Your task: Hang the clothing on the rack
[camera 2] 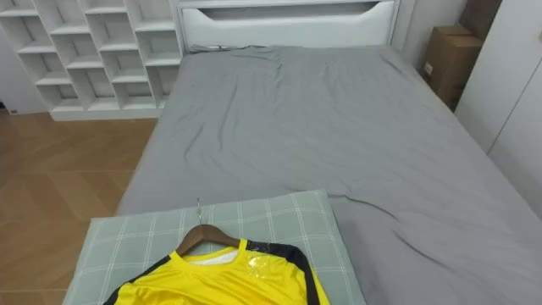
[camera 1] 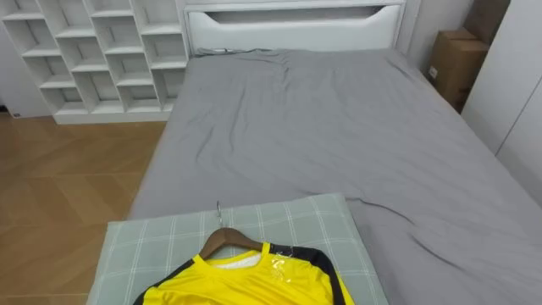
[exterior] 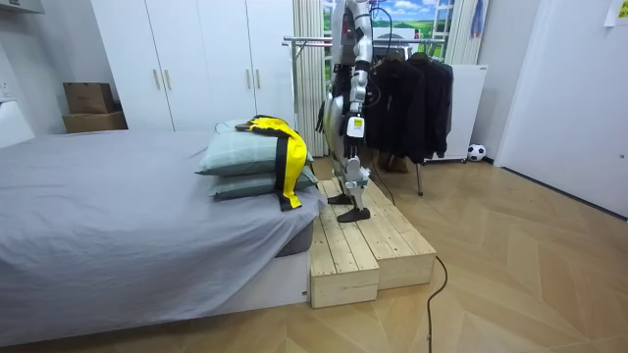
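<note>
Pale green checked pillow [camera 1: 144,246] at 6 o'clock in the eye view carries the yellow black-trimmed jersey [camera 1: 246,284] on its brown wooden hanger [camera 1: 213,241], metal hook [camera 1: 219,212] toward 12 o'clock. Room view: left hand [exterior: 352,123] hangs at the robot's side, clear of the jersey; state of the fingers cannot be told. Risk, judged: gripping cloth instead of hanger would slide the jersey off; turning to the metal clothes rail [exterior: 299,41] behind could snag it.

Yellow-and-black shirt [camera 1: 246,284], green checked pillow [camera 1: 313,224], grey bedsheet [camera 1: 339,127]
</note>
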